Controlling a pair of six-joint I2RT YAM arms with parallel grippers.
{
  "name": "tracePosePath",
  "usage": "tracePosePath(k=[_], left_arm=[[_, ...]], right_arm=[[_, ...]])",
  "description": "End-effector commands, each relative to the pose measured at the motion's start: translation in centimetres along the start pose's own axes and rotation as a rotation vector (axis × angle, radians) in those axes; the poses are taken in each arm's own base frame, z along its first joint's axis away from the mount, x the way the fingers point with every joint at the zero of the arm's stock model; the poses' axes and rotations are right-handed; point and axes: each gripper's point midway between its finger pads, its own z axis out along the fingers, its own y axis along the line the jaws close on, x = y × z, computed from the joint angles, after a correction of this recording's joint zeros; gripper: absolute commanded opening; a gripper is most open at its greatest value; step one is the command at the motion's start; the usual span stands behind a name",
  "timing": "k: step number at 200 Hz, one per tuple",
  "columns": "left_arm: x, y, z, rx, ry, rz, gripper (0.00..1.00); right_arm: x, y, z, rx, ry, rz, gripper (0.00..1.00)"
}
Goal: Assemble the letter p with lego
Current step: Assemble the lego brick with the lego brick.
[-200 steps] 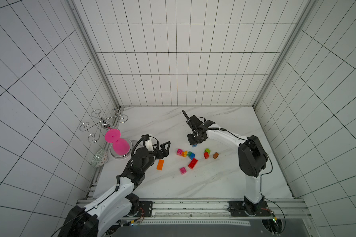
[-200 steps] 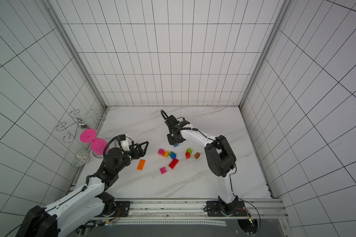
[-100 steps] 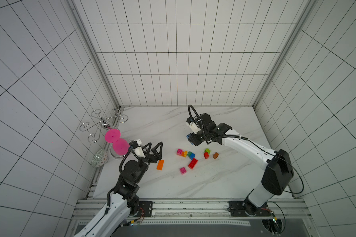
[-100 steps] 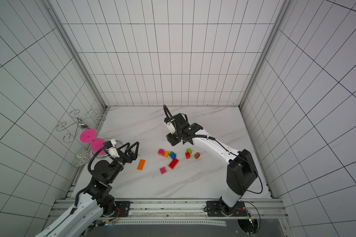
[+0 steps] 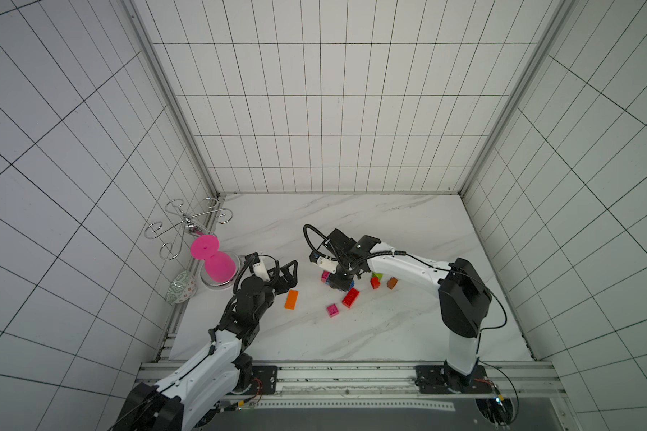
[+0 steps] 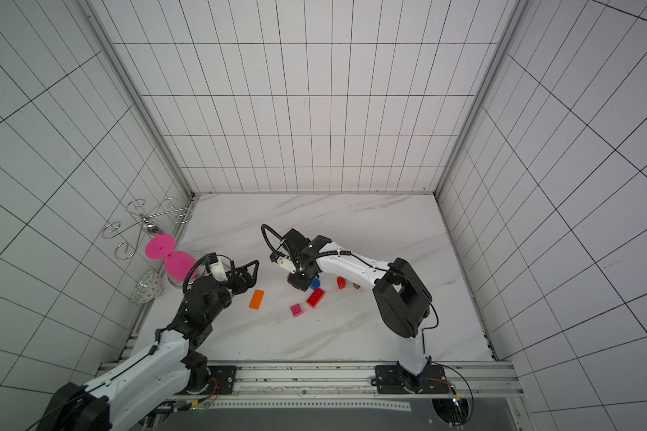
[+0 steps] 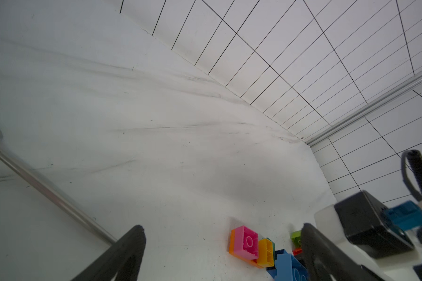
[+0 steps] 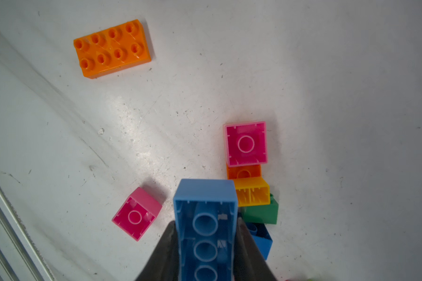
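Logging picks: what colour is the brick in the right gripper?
Blue brick, held by the right gripper; clearest in the right wrist view.

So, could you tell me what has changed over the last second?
The right pincer, gripping the long blue plastic brick throughout, moved nearer, over the brick cluster. The open left pincer barely shifted. The flat orange brick, red brick and loose pink brick stayed put.
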Motion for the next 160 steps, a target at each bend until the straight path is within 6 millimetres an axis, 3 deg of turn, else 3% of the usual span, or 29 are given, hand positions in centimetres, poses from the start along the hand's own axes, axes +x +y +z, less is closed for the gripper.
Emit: tracePosePath(k=[1, 68, 160], left_arm=[[-1.5, -0.7, 0.2, 0.050, -0.020, -0.072, 0.98], [-2.0, -0.5, -0.2, 0.051, -0.043, -0.079, 0.98], [-2.1, -0.5, -0.3, 0.050, -0.055, -0.075, 0.98]], right_arm=[[-1.6, -0.1, -1.3, 0.009, -0.013, -0.101, 0.00], [-2.1, -0.1, 0.2, -0.029, 0.023, -0.164, 0.00], [-2.3, -2.1, 1.7, -0.025, 0.045, -0.126, 0.00]])
